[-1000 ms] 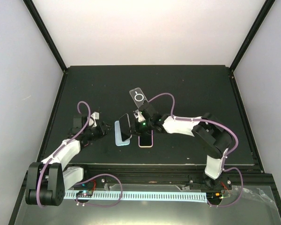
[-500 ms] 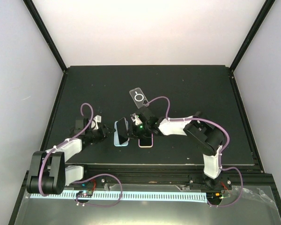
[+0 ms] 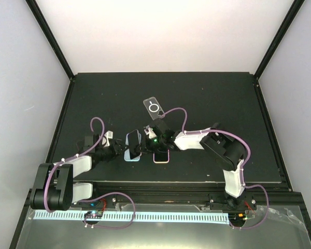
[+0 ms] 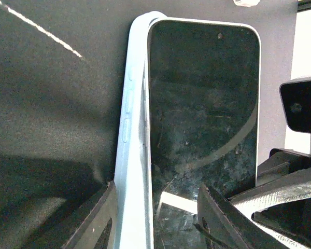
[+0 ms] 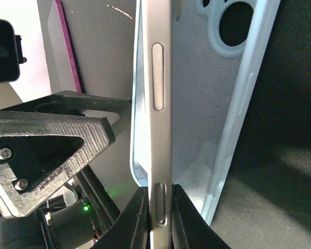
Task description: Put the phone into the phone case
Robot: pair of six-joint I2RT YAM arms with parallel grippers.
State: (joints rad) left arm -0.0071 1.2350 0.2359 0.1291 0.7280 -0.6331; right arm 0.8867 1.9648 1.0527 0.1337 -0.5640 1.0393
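Dark bench [image 3: 207,98]: right end effector [image 5: 156,207] clenched on phone [image 5: 155,78], tilted in case [image 5: 197,129]. Left end effector [image 4: 155,218] grip unclear; best brace case while phone seats.

The left gripper [image 4: 158,223] has narrowed around the blue case [image 4: 135,155]; the phone [image 4: 202,114] moved slightly away from the pink case [image 3: 161,157].

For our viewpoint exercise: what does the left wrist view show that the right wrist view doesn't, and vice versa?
Only the left wrist view shows the screen of the phone. Only the right wrist view shows its side buttons and the inside of the case, with the camera hole. Both show the phone partly in the blue case.
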